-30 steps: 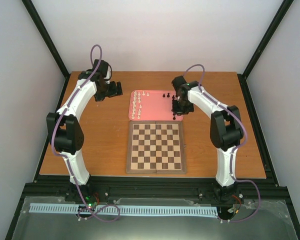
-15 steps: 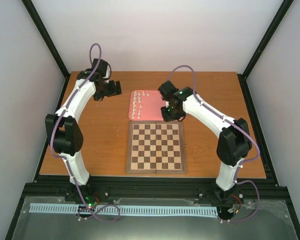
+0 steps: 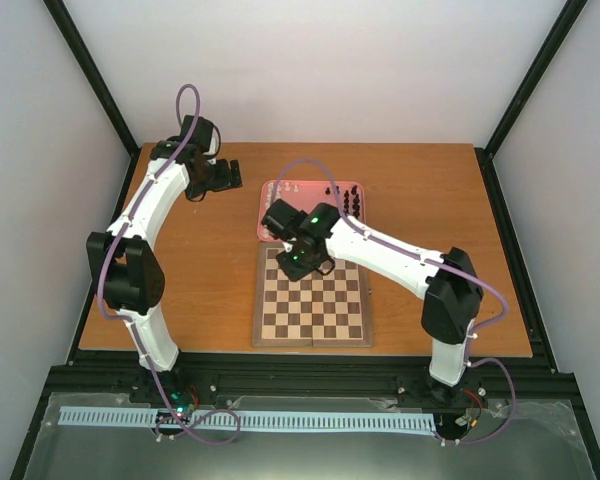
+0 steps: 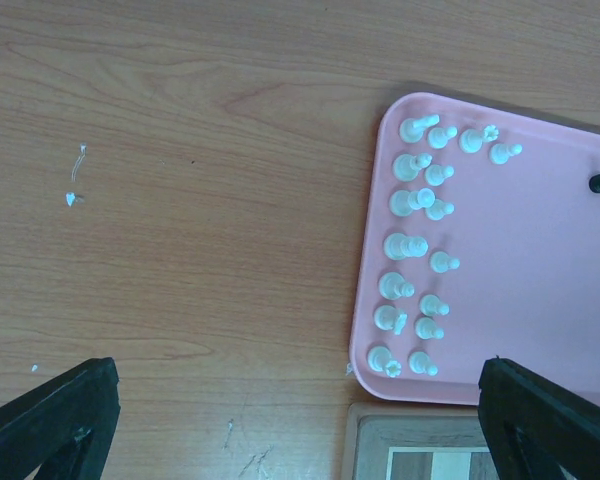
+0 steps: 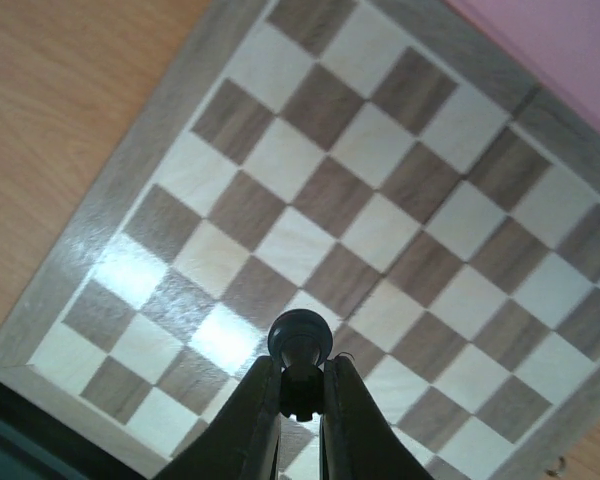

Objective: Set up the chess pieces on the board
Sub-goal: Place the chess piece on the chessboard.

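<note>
One black piece sits pinched in the right hand above the board. The left hand hangs open over the desk beside the pink tray.

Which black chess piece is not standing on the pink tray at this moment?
The black piece held in the right gripper, above the board. The other black pieces all stand on the pink tray, on its right side.

Robot lab enclosure — white panel walls, black metal frame
</note>
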Available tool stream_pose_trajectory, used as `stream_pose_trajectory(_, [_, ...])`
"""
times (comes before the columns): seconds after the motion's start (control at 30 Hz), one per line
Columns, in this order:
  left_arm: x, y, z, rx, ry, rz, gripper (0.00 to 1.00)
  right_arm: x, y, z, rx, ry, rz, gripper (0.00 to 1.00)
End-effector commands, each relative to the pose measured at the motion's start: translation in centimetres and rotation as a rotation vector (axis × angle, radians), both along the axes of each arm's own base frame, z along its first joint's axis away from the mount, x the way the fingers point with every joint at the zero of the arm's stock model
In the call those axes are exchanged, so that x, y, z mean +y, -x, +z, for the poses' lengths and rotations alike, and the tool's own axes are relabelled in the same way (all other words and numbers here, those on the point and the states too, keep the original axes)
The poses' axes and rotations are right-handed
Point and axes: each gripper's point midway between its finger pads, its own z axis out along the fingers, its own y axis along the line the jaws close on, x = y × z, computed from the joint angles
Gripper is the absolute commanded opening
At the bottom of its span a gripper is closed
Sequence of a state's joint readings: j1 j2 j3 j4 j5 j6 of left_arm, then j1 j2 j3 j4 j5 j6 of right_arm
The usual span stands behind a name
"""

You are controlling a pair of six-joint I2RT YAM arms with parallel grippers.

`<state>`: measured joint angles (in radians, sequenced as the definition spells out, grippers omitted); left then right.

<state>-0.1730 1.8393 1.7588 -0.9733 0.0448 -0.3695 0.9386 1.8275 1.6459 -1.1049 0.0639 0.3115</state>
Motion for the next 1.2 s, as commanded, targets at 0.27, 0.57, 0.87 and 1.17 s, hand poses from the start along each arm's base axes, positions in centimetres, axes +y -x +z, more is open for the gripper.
stream_pose_trajectory(0.27, [0.5,2.5,1.4,-0.012,0.0,-0.007,1.0,6.7,8.2,-1.7,0.079,0.047,0.164,0.03])
stream_pose_trajectory(0.57, [1.3,5.5,0.9,0.01,-0.025,-0.016,1.0,7.6,11.9,-3.5,0.126,0.024,0.182,0.03])
stream_pose_trajectory(0.87, [0.7,6.5,2.5,-0.033,0.025,-0.025,1.0,7.7,13.3,-4.5,0.143,0.054,0.172,0.03])
stream_pose_trajectory(1.17, [1.1,7.3,2.1,-0.023,0.014,-0.018,1.0,8.1,14.4,-6.0,0.164,0.083,0.203,0.03])
